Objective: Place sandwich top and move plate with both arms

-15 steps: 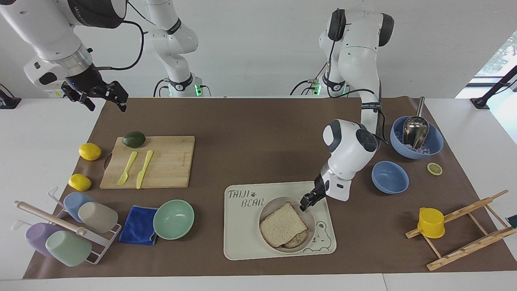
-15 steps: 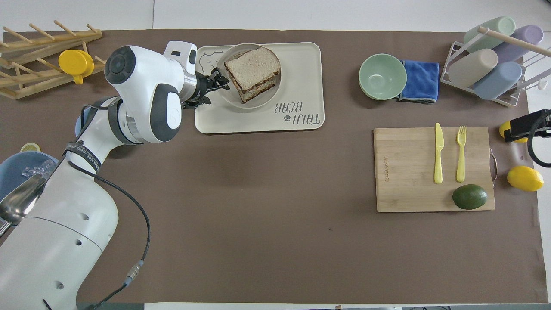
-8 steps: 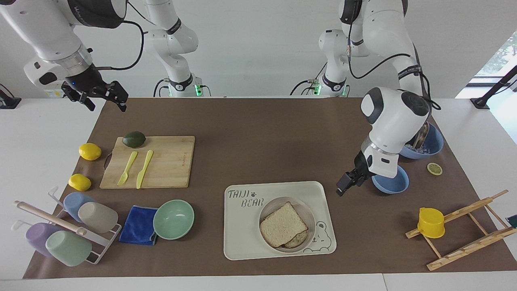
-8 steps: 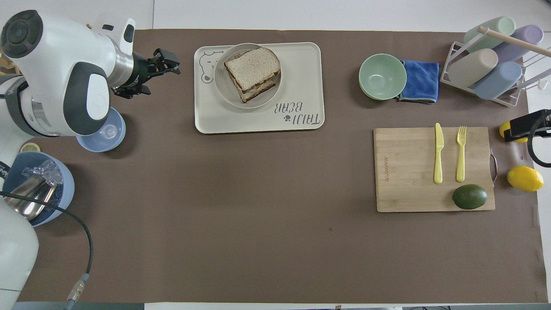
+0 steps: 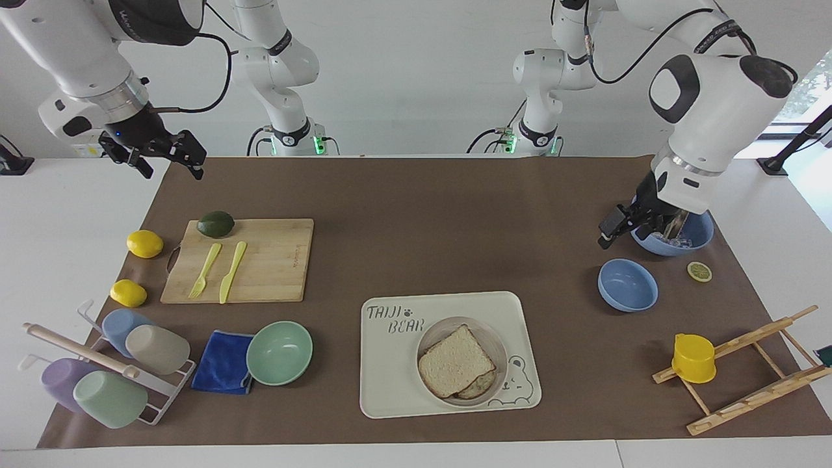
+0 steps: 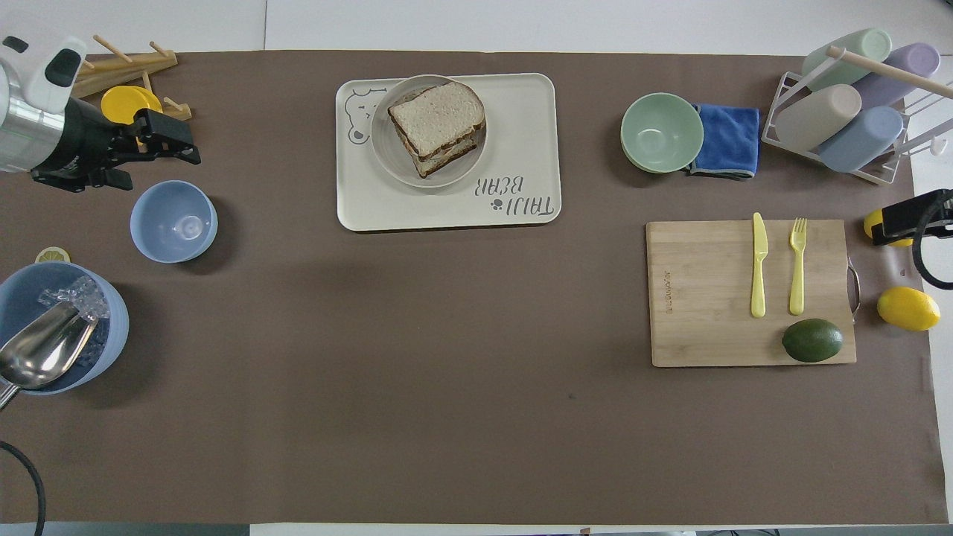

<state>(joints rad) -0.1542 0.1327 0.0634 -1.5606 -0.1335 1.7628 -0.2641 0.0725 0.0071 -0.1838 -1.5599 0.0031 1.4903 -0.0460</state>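
Note:
The sandwich top [image 5: 454, 369] lies on a stack of sandwich layers on the plate [image 5: 495, 342], which stands in a cream tray [image 5: 390, 390] with a bear drawing. In the overhead view the sandwich top [image 6: 435, 115] covers the stack on the plate [image 6: 465, 167]. My left gripper [image 5: 623, 229] is open and empty, raised over the left arm's end of the table by the blue bowls, well apart from the plate; it also shows in the overhead view [image 6: 153, 152]. My right gripper [image 5: 168, 170] is open and empty, and waits up in the air over the right arm's end of the table.
A small blue bowl [image 5: 627, 285] and a large blue bowl [image 5: 699, 237] with ice and a metal scoop stand under the left arm. A wooden rack with a yellow cup [image 5: 693, 357], a mint-green bowl [image 5: 279, 352], a cutting board [image 5: 273, 260] and a cup rack [image 5: 110, 370] are also there.
My left gripper has drawn back from the plate and risen toward the left arm's end of the table. The sandwich top stays on the stack. The right arm has not moved.

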